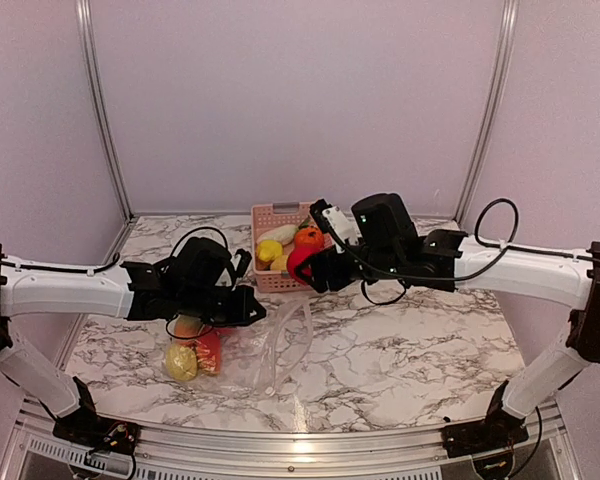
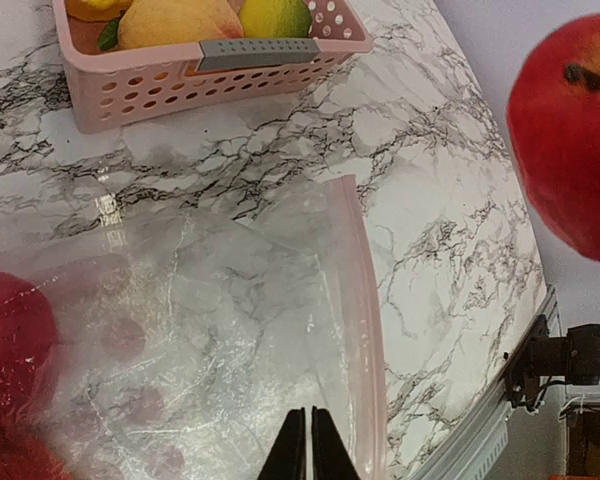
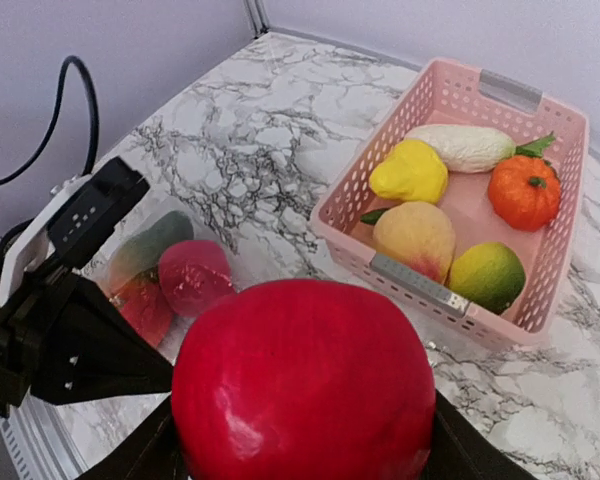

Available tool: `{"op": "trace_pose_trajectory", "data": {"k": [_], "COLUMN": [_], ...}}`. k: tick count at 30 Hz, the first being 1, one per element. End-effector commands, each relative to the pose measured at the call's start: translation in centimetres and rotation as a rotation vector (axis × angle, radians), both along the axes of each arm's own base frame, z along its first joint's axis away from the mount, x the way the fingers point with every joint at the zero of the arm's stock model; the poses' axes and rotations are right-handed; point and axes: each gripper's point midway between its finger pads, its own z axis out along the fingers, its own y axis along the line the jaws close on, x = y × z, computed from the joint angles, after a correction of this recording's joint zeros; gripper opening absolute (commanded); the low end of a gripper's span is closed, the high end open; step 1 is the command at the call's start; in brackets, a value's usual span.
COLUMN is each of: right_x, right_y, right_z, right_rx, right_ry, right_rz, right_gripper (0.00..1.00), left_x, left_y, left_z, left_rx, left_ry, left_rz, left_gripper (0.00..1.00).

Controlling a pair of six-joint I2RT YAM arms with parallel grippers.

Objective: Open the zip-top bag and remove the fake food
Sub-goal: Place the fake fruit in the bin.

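Right hand (image 3: 300,445) clasps one red apple (image 3: 300,370); left hand (image 2: 308,448) closed; five foods (image 3: 412,238) in one basket (image 3: 342,238).

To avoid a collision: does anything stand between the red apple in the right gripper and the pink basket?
Nothing visible does. The right gripper holds the red apple in front of the pink basket's near wall; only bare marble table lies between.

Two white arms reach inward from 9 and 3 o'clock (elbows bent at the left and right picture edges). Left gripper (image 2: 308,450) angles downward, fingers pressed together. Right gripper (image 3: 302,430) clamps a red fake fruit (image 3: 300,350) between wide-set fingers.
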Motion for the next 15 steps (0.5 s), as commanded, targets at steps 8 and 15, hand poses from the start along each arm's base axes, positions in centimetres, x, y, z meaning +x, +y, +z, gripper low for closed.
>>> {"op": "trace_pose_trajectory", "data": {"k": [8, 15], "right_x": [16.1, 22.7], "right_y": [1.2, 0.5], "right_z": [-2.5, -6.3], "right_rx": [0.012, 0.001], "right_ry": [-0.039, 0.008], "right_rz": [-0.186, -0.256], "right_gripper": [0.5, 0.49], "left_x": [-0.3, -0.9], "left_y": [3.0, 5.3], "left_z": [3.2, 4.1], "left_rx": [-0.022, -0.028], "left_ry": [-0.054, -0.077], "left_rz": [0.082, 0.144], "left_gripper": [0.04, 0.04]}}
